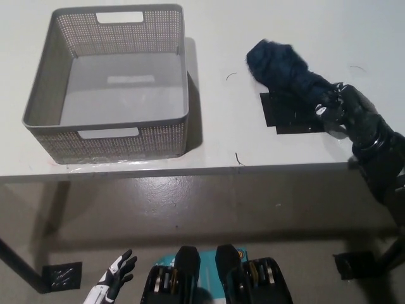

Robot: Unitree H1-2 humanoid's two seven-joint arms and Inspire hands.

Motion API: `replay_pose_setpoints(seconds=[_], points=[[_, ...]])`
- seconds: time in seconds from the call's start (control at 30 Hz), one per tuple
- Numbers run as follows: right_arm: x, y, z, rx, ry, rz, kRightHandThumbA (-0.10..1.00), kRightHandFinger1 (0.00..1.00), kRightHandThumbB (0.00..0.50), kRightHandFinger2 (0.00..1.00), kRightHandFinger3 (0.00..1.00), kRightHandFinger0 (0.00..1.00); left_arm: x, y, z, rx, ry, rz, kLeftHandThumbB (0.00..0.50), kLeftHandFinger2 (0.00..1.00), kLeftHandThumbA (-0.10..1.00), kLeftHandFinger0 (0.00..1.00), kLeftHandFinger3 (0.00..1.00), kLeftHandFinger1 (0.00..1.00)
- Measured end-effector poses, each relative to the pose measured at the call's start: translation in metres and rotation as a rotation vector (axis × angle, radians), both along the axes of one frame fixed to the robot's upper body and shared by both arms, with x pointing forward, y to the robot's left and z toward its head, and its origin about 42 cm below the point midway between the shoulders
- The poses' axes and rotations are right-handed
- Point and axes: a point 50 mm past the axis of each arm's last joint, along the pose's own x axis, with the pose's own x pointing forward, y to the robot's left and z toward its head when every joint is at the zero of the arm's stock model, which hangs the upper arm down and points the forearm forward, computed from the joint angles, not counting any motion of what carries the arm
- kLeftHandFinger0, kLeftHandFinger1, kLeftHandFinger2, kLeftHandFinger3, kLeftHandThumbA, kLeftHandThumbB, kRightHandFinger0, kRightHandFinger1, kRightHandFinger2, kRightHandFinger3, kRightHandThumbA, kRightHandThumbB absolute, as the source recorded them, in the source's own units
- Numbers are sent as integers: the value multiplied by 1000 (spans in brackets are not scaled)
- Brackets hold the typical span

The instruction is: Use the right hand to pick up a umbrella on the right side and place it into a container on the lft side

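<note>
The folded navy umbrella is being gripped at its near end by the black right hand, fingers clamped around it — a hold suited to lifting it from the table toward the grey basket at left. The white left hand is hanging low, fingers spread, holding nothing.

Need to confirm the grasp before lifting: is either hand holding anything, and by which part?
The right hand is closed on the umbrella at its near, handle end. The left hand hangs open below the table, holding nothing.
</note>
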Motion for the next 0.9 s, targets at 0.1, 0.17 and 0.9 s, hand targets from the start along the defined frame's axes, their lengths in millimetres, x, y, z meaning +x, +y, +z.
replay_pose_setpoints(seconds=[0.1,0.17,0.9], points=[[-2,-2,-3,-4,-38,-15,-100,384,119,767,795,8,2,0,1,2,3,-1,13,1000,1000,1000,1000,1000],[-3,-3,-4,-4,-57,-20,-100,400,128,792,806,0,4,0,2,3,1,-2,0,1000,1000,1000,1000,1000],[-1,-2,8,194,-212,-73,-100,489,145,811,780,0,7,4,4,14,6,-3,13,1000,1000,1000,1000,1000]])
